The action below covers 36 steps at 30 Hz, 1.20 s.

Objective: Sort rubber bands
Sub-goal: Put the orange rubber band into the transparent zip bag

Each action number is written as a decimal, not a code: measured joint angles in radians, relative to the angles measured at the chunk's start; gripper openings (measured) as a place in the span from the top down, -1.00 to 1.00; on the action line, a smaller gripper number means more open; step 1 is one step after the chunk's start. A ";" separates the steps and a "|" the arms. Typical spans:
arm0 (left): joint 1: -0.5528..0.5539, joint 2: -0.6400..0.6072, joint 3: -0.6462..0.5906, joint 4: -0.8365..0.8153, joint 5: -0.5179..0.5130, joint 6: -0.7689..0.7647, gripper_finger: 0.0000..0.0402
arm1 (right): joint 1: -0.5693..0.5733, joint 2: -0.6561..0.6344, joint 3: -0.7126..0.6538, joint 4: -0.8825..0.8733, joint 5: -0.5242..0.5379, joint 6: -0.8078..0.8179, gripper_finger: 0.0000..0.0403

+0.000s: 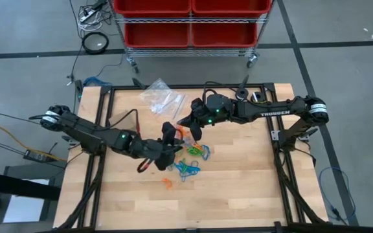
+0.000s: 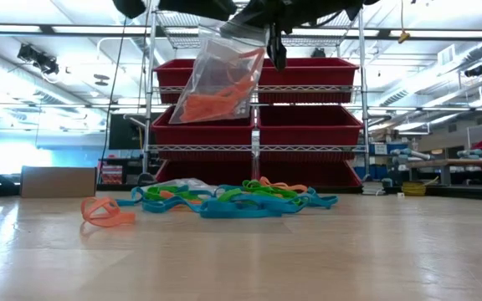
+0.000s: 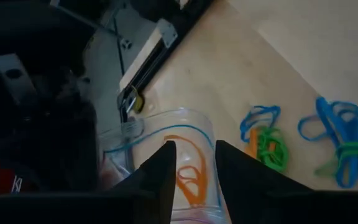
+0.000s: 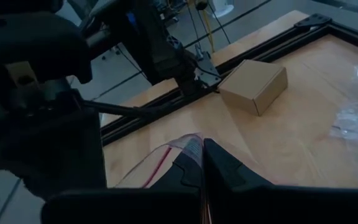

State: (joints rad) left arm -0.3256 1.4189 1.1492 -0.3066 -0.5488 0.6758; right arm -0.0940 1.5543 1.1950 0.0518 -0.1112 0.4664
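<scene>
The right gripper [image 4: 201, 163] is closed on the top edge of a clear plastic bag [image 2: 217, 82], which hangs above the table [image 1: 238, 188] with orange bands inside. The low view shows that bag in the air most plainly; from above it is largely hidden under the two arms. The left gripper [image 3: 192, 163] hovers over the bag's mouth with its fingers parted; in the left wrist view orange loops lie in the bag just between them, though whether the fingers touch one I cannot tell.

The rubber bands [image 1: 193, 160] lie in a loose heap of blue and green loops near the table's middle, just beside both grippers. A lone orange band [image 2: 105, 212] sits apart from the heap in the low view.

More clear bags [image 1: 160, 97] rest near the far edge. The right wrist view and the low view show a small cardboard box [image 4: 253, 86] on the wood. The table is pale wood in a black frame; behind it stands a wire rack with red bins [image 2: 308, 125].
</scene>
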 joint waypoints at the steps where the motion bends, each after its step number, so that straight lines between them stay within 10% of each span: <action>1: -0.001 0.006 0.010 -0.015 0.000 0.000 0.39 | 0.000 0.000 0.000 0.001 0.001 0.002 1.00; 11: 0.045 0.108 0.123 -0.249 0.071 -0.075 0.37 | 0.000 0.000 0.000 0.018 0.014 0.005 1.00; 21: 0.046 0.171 0.187 -0.253 -0.173 -0.001 0.38 | 0.000 0.000 0.000 0.020 0.003 0.007 1.00; 29: 0.044 0.171 0.223 -0.396 -0.162 -0.007 0.92 | 0.002 0.000 0.000 0.012 -0.013 0.004 1.00; 36: 0.033 0.171 0.223 -0.444 -0.136 -0.040 0.98 | 0.002 0.000 0.000 0.030 -0.013 -0.049 0.96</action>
State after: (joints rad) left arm -0.2926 1.5902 1.3724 -0.7502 -0.6844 0.6360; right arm -0.0921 1.5543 1.1950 0.0814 -0.1246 0.4177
